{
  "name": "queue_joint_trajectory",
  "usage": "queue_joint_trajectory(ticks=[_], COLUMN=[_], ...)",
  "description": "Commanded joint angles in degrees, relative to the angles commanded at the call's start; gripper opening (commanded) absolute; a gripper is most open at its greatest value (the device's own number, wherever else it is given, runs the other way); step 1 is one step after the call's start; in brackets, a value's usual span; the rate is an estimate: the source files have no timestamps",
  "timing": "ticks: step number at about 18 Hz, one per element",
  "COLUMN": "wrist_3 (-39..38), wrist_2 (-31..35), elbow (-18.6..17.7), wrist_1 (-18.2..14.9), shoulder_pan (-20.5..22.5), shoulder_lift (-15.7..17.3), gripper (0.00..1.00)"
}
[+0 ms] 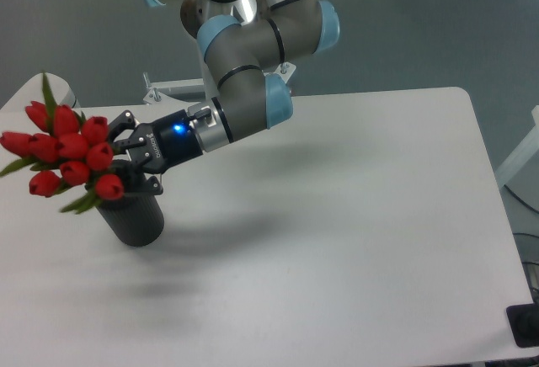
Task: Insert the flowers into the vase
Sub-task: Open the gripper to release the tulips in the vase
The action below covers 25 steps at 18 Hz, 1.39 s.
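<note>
Gripper (126, 158) closed on the flowers (67, 155), just behind the red heads. Bunch tilted left over the vase (133, 215) mouth (stems hidden). Vase upright on white table (337, 215), left side.

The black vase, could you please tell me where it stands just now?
The vase stands upright near the table's left edge in the camera view, directly below the flowers and the gripper.

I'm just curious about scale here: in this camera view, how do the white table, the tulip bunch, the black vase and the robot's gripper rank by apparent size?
1. The table, by far.
2. The flowers.
3. The vase and gripper look about alike; I can't rank them.
</note>
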Motion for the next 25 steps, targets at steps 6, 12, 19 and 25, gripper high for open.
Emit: queue_joint_trajectory(ticks=[6, 12, 19, 25], wrist_3=[0.8, 2.1, 2.6, 2.6], wrist_2=[0.0, 0.1, 0.2, 0.2], elbow=[-0.6, -2.5, -3.5, -4.1], wrist_1=[0.0, 0.1, 0.0, 0.0], shoulder_pan=[0.0, 0.9, 1.7, 2.1], shoulder_lift=[0.0, 0.3, 0.4, 0.4], gripper=[0.57, 0.61, 0.9, 1.0])
